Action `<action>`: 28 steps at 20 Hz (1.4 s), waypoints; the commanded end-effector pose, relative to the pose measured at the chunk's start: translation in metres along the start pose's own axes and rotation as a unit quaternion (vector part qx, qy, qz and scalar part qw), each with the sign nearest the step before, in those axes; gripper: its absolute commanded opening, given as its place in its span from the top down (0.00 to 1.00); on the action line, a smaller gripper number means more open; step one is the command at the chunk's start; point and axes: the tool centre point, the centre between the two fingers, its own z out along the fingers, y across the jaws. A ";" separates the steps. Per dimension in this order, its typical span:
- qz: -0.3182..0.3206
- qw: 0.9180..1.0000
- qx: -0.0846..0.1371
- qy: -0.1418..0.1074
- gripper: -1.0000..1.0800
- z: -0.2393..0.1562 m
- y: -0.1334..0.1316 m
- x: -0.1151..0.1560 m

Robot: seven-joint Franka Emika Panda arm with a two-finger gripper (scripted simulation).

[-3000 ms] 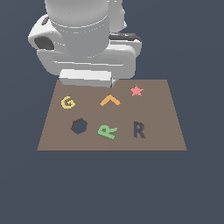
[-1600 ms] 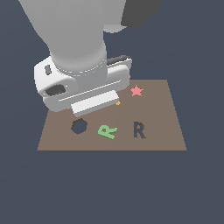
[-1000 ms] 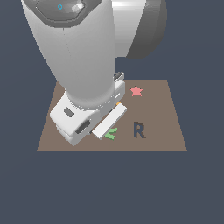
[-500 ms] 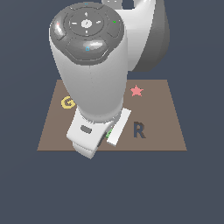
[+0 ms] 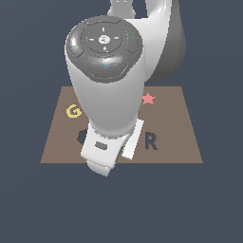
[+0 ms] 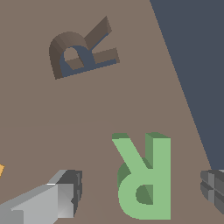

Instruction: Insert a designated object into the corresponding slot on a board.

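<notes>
Green R [image 6: 144, 177] lies flat on the board [image 6: 35, 122], between the spread fingers [image 6: 65, 192] of the gripper [image 6: 140, 192], not yet pinched. Over three seconds the arm has swung down over it, hiding it in the exterior view, so grasping seems next. Slot [image 5: 151, 141] sits just to the exterior view's right, open.
</notes>
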 end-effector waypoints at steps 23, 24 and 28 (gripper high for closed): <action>-0.002 1.000 0.000 0.000 1.00 0.020 0.000 0.000; -0.002 1.000 0.000 0.000 1.00 0.020 0.000 0.000; 0.004 1.000 0.000 0.000 1.00 0.020 -0.001 0.000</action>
